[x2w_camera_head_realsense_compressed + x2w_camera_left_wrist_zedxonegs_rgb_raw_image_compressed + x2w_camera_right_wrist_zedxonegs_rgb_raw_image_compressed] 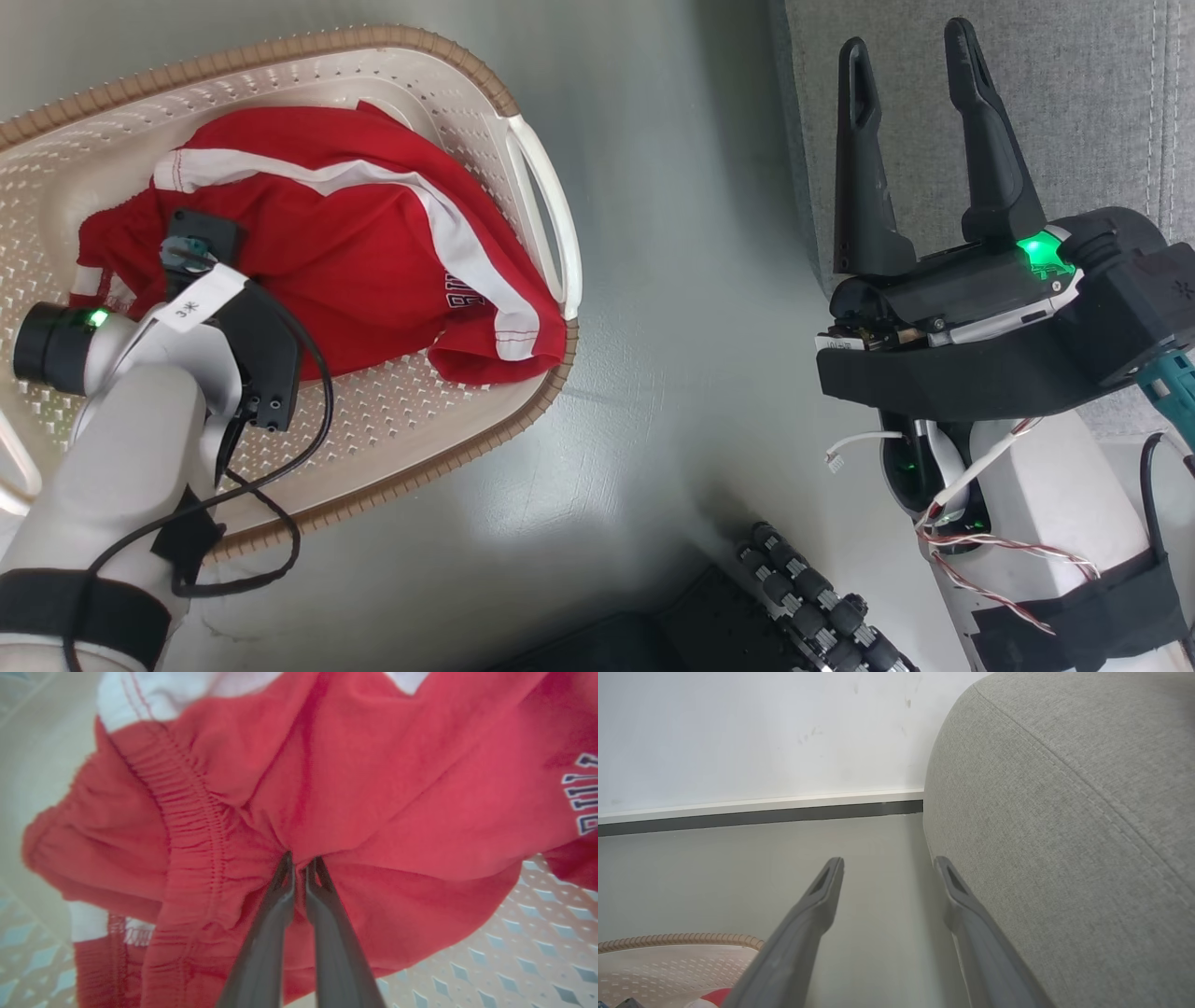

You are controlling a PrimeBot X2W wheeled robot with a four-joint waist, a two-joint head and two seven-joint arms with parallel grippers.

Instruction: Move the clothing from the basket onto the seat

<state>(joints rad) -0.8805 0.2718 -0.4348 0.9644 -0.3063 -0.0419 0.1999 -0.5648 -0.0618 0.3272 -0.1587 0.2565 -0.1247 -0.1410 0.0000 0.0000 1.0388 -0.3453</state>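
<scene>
Red clothing [373,252] with white stripes lies bunched in the cream basket [373,37] at the left. My left arm [140,392] reaches down into the basket, its wrist covering the fingers. In the left wrist view my left gripper [300,861] is shut, pinching a fold of the red clothing [373,788] beside its elastic waistband. My right gripper [907,39] hangs open and holds nothing, by the left edge of the grey seat [1074,112]. The right wrist view has the same open gripper [888,860] over the floor, with the seat [1064,835] at its right and the basket's rim [668,940] low at left.
Grey floor [672,280] separates the basket from the seat. A white wall with a dark baseboard [761,816] stands beyond. Part of my dark base with a row of rollers [812,597] shows at the bottom. A white handle [551,205] sits on the basket's right side.
</scene>
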